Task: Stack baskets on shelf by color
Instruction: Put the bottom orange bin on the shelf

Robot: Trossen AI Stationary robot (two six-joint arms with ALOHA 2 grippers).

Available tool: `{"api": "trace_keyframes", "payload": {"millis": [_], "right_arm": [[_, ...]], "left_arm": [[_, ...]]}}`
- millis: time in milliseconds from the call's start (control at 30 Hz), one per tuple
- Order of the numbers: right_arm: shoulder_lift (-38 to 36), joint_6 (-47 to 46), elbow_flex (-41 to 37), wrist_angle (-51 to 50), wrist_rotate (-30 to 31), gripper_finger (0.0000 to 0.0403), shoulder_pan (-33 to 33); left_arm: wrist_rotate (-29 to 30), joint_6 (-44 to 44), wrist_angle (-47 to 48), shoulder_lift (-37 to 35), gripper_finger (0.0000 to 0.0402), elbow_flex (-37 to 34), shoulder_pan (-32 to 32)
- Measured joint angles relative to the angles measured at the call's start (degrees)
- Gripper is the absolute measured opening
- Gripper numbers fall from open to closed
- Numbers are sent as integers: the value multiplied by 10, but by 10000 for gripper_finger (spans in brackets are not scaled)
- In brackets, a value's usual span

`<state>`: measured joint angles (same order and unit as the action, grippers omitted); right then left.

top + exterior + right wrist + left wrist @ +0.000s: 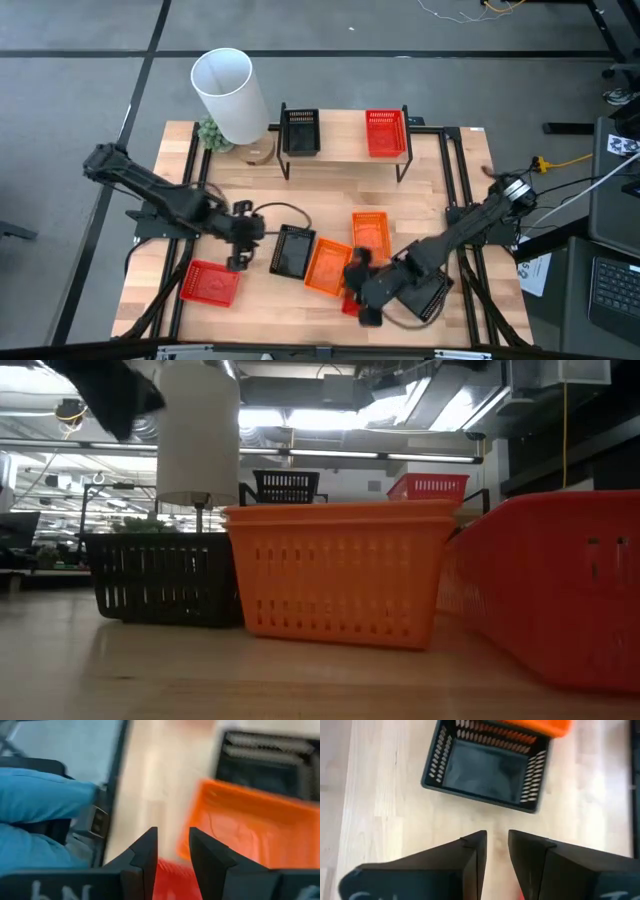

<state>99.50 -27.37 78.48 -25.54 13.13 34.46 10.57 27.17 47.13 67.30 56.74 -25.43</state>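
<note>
The shelf [345, 155] at the far side carries a black basket [300, 132] and a red basket [385, 133]. On the table lie a black basket [293, 250], two orange baskets [328, 268] [370, 232], a red basket [210, 284] near the left edge and a black basket [428, 297] under my right arm. My left gripper [238, 258] [496, 845] hovers left of the middle black basket [485, 767], narrowly open and empty. My right gripper [362, 300] [172, 837] is over another red basket [350, 306] [560, 590] near the near edge. My right gripper comes from above, and a red part of the red basket [170, 872] shows between its two fingers. The gripper hides the rest of the basket in the high view, so which wall it has cannot be told. In the low view the basket sits low by the table.
A tall white cylinder [228, 95] stands at the far left beside the shelf, with a small plant [212, 133] at its foot. A person's blue-trousered legs show past the table's near edge. Bare wood lies between the shelf and the baskets.
</note>
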Motion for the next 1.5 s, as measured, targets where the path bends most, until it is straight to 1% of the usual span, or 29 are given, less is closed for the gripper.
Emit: {"api": "trace_keyframes", "payload": {"millis": [100,167,333,433,633,867,1100,1167,1233,1400,1500], "right_arm": [[42,35,1,77,-1,110,1],[71,35,3,88,9,110,-1],[141,5,45,39,74,110,0],[170,-6,79,2,82,110,0],[193,-7,117,-28,83,110,-3],[204,-37,117,-68,83,110,-10],[204,-39,117,-73,82,108,-11],[204,-40,117,-76,79,99,-11],[204,-40,117,-76,79,81,-11],[204,-42,117,-73,78,13,-11],[204,-55,117,-71,78,11,-11]], "left_arm": [[32,21,1,-35,72,-9,-41],[58,29,0,-50,72,-11,-66],[126,31,-1,-57,72,-12,-113],[150,27,-1,-54,72,-12,-126],[158,27,0,-50,72,-13,-129],[159,27,0,-51,72,-13,-129],[158,27,0,-51,72,-13,-129],[158,27,0,-51,72,-13,-129],[158,27,0,-51,72,-13,-129],[158,27,0,-51,72,-13,-129],[158,27,0,-51,72,-13,-129]]}}
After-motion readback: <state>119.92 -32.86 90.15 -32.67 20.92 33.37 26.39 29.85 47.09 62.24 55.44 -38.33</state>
